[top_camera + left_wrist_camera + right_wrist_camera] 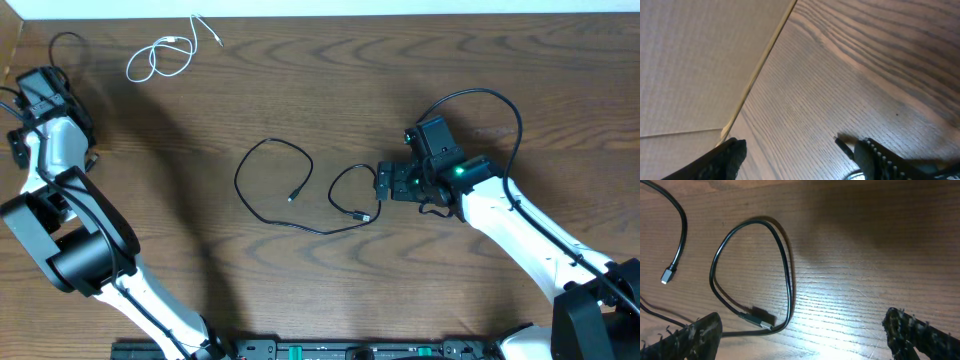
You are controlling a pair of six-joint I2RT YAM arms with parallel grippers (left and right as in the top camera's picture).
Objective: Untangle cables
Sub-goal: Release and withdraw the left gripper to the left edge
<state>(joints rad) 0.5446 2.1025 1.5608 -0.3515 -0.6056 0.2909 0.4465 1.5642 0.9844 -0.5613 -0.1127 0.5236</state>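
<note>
Right end effector (801, 321) hovered, fingers wide apart, over the black cable (786, 272) loop; next up, probably clamp and drag right.

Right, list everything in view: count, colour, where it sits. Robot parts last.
white cable: one, white, loosely coiled at the table's far left, apart from the rest.
black cables: two or three, cannot tell; black, mid-table, a large loop and a smaller one, with two plug ends showing, and one more at the left gripper.
table: one, brown wood grain, under everything.
left arm: one, white and black, at the left edge.
right arm: one, white and black, reaching in from the right.
left gripper: one, black, open, over a black cable near the table's edge.
right gripper: one, black, open, beside the smaller loop.
</note>
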